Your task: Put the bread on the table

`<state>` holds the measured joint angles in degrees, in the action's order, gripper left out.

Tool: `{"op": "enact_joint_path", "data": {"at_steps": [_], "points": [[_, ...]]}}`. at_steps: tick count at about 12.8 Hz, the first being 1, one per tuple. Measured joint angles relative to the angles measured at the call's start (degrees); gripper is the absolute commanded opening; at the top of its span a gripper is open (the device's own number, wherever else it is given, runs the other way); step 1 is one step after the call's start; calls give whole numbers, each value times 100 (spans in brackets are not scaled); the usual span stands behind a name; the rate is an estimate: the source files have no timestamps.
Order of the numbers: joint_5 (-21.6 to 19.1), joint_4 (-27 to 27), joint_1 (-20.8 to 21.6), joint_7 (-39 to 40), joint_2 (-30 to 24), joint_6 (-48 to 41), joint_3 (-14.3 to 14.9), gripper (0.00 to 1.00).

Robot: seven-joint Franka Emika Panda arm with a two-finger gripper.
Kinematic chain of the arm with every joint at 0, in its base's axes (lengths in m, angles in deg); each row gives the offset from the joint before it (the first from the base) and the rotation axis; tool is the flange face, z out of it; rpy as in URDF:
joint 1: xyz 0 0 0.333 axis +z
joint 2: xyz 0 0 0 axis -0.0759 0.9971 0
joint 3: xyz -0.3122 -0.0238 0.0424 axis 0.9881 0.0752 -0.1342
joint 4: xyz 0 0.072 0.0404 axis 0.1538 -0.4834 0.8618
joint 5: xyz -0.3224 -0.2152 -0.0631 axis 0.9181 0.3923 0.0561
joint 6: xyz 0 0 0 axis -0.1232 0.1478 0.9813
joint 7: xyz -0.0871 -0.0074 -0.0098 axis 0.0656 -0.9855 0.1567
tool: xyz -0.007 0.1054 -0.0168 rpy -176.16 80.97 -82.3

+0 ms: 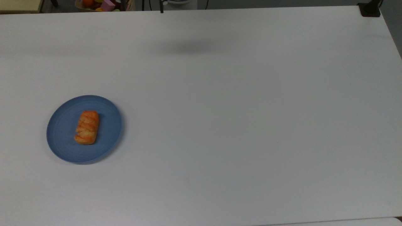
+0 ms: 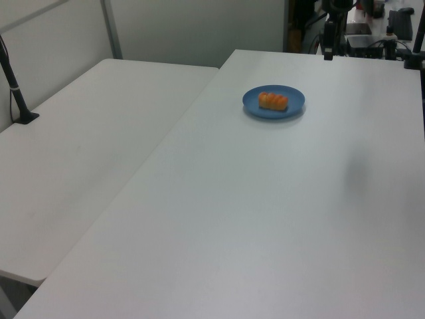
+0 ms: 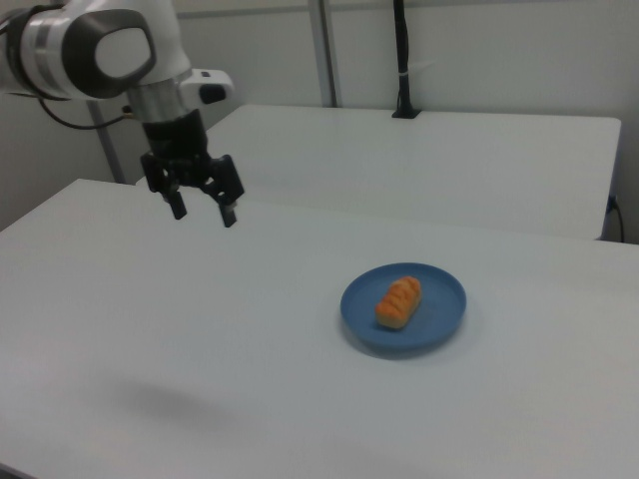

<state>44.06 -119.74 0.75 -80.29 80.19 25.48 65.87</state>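
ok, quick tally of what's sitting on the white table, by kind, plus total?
Bread: 1, lying on the plate
Blue plate: 1, resting on the table
Total: 2

The gripper hangs open above the table, apart from both.

The white table [image 1: 238, 125] carries a round blue plate [image 1: 106, 138] at about eight o'clock from its centre in the top view.
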Motion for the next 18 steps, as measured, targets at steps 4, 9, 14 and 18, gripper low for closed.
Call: {"op": "enact_joint_path", "data": {"at_steps": [4,9,14,18], "points": [[-62,741,-747,757,700,0,27,100],[-290,1462,-1365,1389,1592,311,33,100],[-294,1656,-1586,1414,2333,1267,32,100],[-295,1819,-1614,1413,2885,1993,31,100]]}}
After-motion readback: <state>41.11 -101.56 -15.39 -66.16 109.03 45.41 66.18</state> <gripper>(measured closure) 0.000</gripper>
